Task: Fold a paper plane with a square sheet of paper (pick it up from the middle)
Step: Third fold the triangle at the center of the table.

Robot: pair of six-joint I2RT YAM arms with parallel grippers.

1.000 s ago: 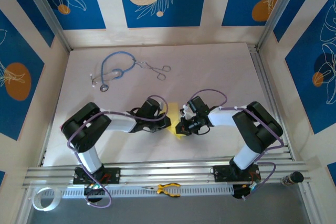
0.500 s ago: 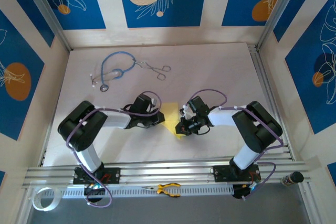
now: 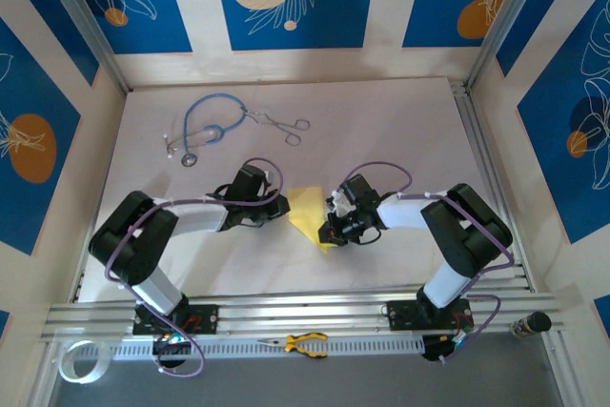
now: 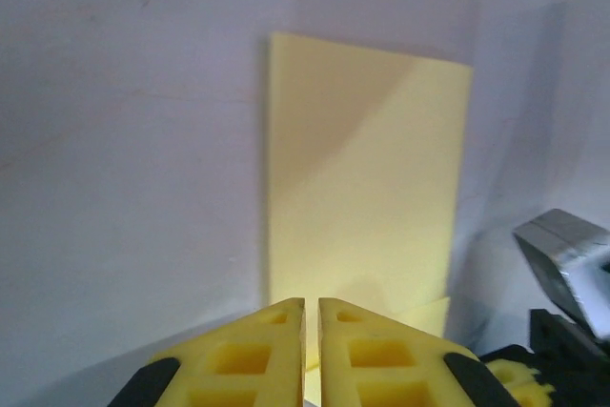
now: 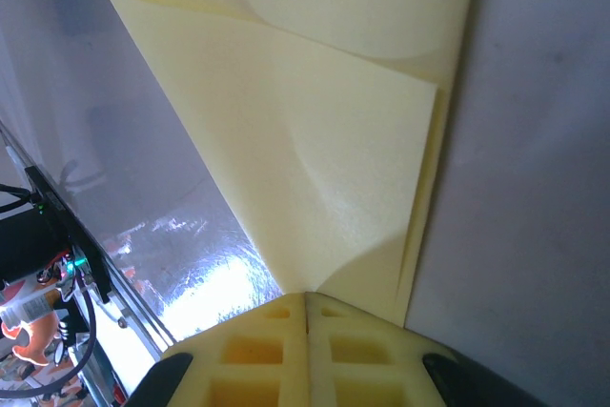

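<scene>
On the table, pale-yellow paper, folded, layered

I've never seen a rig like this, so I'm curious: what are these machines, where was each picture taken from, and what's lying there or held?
A robot's left arm and right arm are bolted at the near edge of a table, each ending in a two-finger hand. One picture looks down from above. The other two come from wrist cameras, so yellow fingers show at the bottom. A folded yellow paper lies between the arms. The right hand is shut on its near corner. The left hand is slightly open and moving away from the paper, not gripping it. Farther back lie a stethoscope and forceps; pliers lie by the arms' bases.
</scene>
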